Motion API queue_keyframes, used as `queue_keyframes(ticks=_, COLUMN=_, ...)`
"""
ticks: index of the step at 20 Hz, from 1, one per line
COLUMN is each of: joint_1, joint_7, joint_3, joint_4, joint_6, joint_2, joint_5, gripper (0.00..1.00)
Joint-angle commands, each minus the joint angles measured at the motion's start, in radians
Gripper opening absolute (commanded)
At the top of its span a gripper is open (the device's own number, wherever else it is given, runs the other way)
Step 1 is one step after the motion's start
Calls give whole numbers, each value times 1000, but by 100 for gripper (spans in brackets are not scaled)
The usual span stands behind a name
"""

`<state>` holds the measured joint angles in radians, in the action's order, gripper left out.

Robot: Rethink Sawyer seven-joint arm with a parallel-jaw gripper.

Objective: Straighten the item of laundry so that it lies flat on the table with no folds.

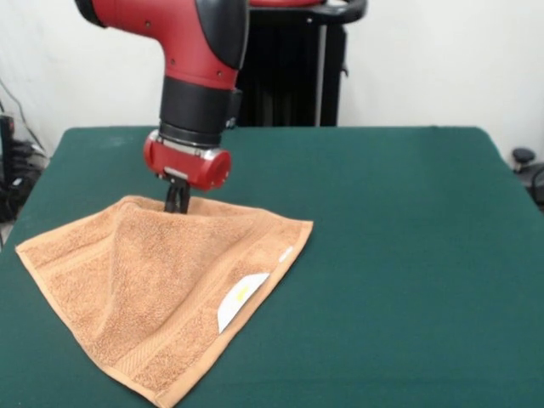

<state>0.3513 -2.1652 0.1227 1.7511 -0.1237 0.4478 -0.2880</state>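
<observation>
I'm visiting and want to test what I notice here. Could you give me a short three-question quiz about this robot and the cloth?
1. True or false: the towel lies fully flat on the table.
2. Where is the gripper? A) hanging far above the table B) down at the towel's raised far edge C) resting on bare table beside the towel
3. Fill in: the white label sits along the towel's edge nearer the picture's ______ side.

Key:
1. False: the towel rises into a peak where the gripper meets it.
2. B
3. Right
</observation>
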Motion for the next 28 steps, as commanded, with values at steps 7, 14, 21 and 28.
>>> queue_keyframes(ticks=7, joint_1=-9, joint_7=-66, joint_3=-99, joint_4=-61, joint_6=37, joint_2=-153, joint_5=-12, gripper=0)
queue_keyframes(ticks=14, joint_1=-6, joint_7=-91, joint_3=-88, joint_4=-41, joint_6=11, joint_2=-190, joint_5=-2, gripper=0)
queue_keyframes(ticks=21, joint_1=-19, joint_7=-143, joint_3=-96, joint_4=32, joint_6=1, joint_2=-204, joint_5=28, gripper=0)
queue_keyframes(ticks=28, joint_1=-17, joint_7=-173, joint_3=-121, joint_4=70, joint_6=-3, joint_2=-225, joint_5=49, gripper=0)
